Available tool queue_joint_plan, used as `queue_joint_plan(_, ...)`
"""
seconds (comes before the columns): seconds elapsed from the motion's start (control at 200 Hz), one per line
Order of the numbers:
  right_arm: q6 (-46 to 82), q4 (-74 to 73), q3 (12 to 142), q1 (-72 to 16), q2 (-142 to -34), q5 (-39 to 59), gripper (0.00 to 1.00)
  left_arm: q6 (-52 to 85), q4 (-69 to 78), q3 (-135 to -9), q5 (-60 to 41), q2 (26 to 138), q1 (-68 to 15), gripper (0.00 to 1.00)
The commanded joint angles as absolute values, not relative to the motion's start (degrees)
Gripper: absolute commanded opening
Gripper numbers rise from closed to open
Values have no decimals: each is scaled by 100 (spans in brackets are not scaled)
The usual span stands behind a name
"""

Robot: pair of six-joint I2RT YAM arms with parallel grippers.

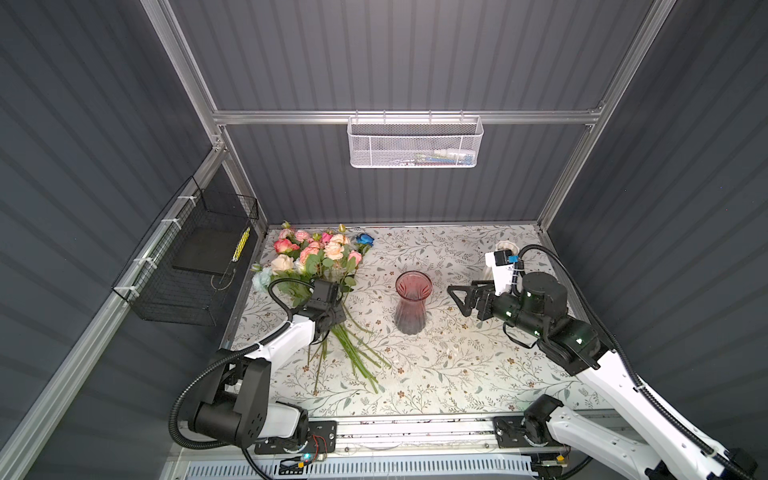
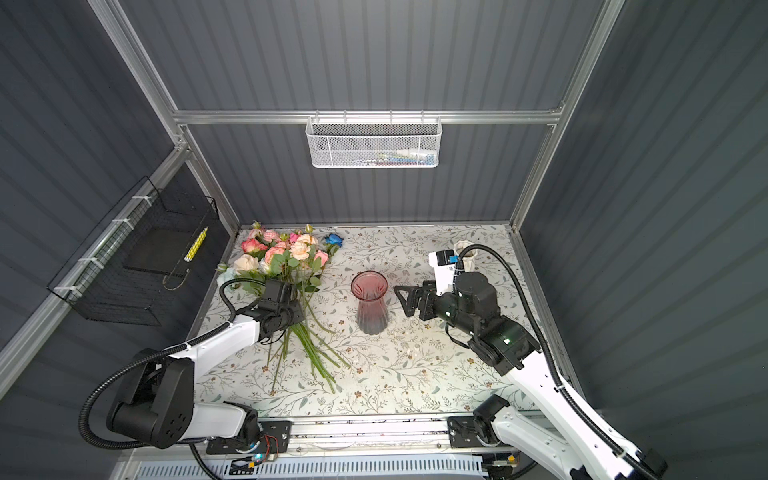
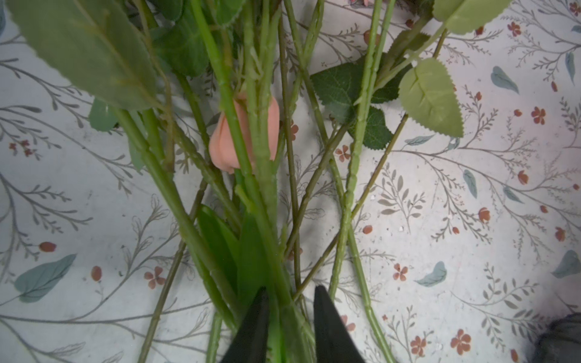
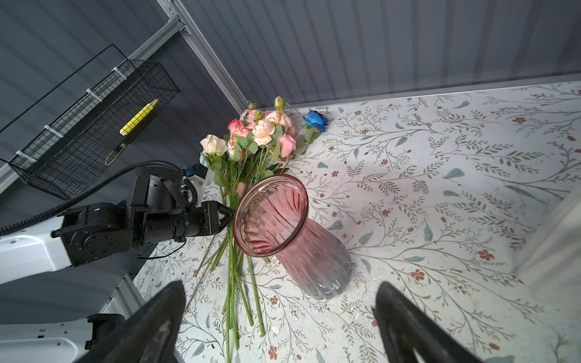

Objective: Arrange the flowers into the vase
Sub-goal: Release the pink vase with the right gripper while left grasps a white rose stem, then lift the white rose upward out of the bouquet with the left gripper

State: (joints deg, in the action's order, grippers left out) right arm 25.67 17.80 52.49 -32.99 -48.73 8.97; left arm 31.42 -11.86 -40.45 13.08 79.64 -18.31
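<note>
Left of the upright pink vase [image 1: 412, 301] the flowers [image 1: 320, 253] lie flat, stems [image 1: 358, 356] fanning toward its foot, left gripper [image 3: 290, 303] closing on them; right gripper [image 1: 457, 300] gapes wide just right of it.

Left of vase [image 1: 412, 303]: flowers [image 1: 316, 253] fan across worktop [image 1: 457, 374], left hand [image 3: 290, 294] down on their stems, no passage. Right of vase: bare worktop up to right hand [image 1: 457, 297].

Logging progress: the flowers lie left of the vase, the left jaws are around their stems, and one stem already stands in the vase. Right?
No: the vase is empty, as the right wrist view into its mouth shows. The flowers do lie left of it, the left jaws around their stems.
</note>
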Motion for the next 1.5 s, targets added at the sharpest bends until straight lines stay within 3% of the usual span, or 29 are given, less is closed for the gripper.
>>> queue_joint_plan(0.0,2544,1835,5203,-3255,-4817,853,95,3033,-1029,-4088,1236,8042,-1802,20)
queue_joint_plan(0.215,2555,1846,5221,-3210,-4799,859,96,3050,-1054,-4106,1193,7976,-1798,1)
queue_joint_plan(0.545,2504,1930,5317,-3196,-4790,944,99,3088,-1479,-4588,775,7112,-1802,0)
queue_joint_plan(0.92,2559,1970,5238,-3194,-4634,905,99,3103,-1538,-5031,393,6968,-1802,0)
queue_joint_plan(1.151,2488,1864,5304,-3198,-4546,1060,99,2803,-1794,-6103,145,6579,-1802,0)
queue_joint_plan(1.316,2371,1395,5416,-3194,-4553,1847,99,2582,-1752,-6808,-550,6367,-1802,0)
queue_joint_plan(1.491,2356,800,6039,-3374,-5291,3688,90,2657,-906,-6960,-2134,6013,-1802,0)
